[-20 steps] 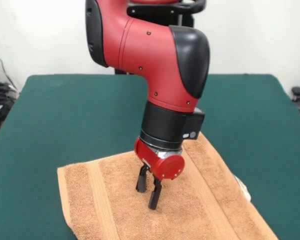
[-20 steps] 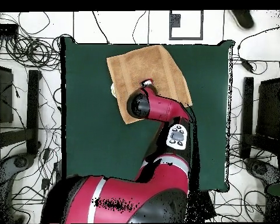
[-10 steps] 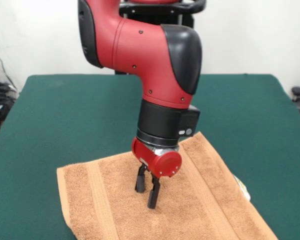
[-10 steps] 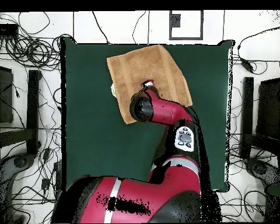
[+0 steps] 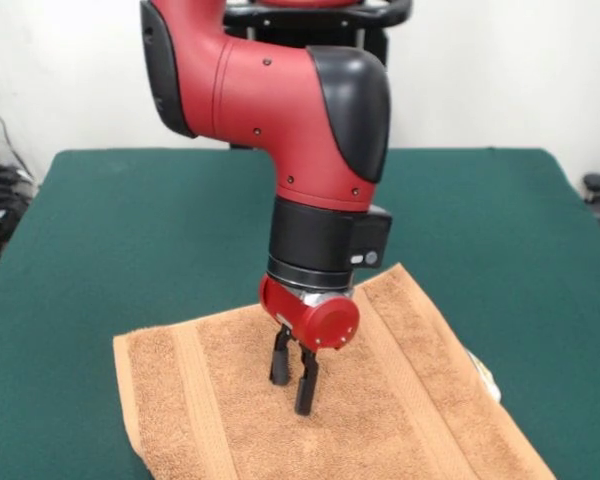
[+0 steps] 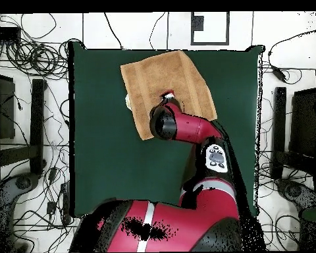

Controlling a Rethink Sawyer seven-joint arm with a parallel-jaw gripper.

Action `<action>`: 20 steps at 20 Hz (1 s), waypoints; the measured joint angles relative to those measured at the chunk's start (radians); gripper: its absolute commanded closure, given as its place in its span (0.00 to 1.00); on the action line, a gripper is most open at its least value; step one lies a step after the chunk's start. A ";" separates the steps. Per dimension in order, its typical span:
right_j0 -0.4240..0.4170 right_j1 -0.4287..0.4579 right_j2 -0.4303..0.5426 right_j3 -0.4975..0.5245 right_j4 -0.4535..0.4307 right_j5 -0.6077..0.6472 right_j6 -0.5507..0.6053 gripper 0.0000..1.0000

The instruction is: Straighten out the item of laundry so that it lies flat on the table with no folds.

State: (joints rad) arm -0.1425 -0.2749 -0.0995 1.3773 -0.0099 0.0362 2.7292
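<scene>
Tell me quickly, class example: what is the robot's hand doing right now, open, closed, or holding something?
Hand: fingers slightly apart, open, holding nothing, poised over the middle of the towel.

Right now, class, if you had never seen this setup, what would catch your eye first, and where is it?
The big red and black Sawyer arm dominates, reaching down from above. Its gripper stands over the middle of the orange-tan terry towel, fingers slightly apart. The towel is spread on the dark green table, at its camera-side edge in the front view, with a small white tag showing at its right edge.
</scene>
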 measured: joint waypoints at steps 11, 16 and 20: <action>-0.021 -0.011 0.025 0.034 -0.006 -0.051 0.000 0.00; 0.076 0.025 -0.082 0.033 0.067 -0.120 0.000 0.00; 0.094 0.035 -0.103 0.031 0.083 -0.133 0.000 0.00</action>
State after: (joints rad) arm -0.0481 -0.2397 -0.2023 1.4082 0.0732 -0.0968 2.7290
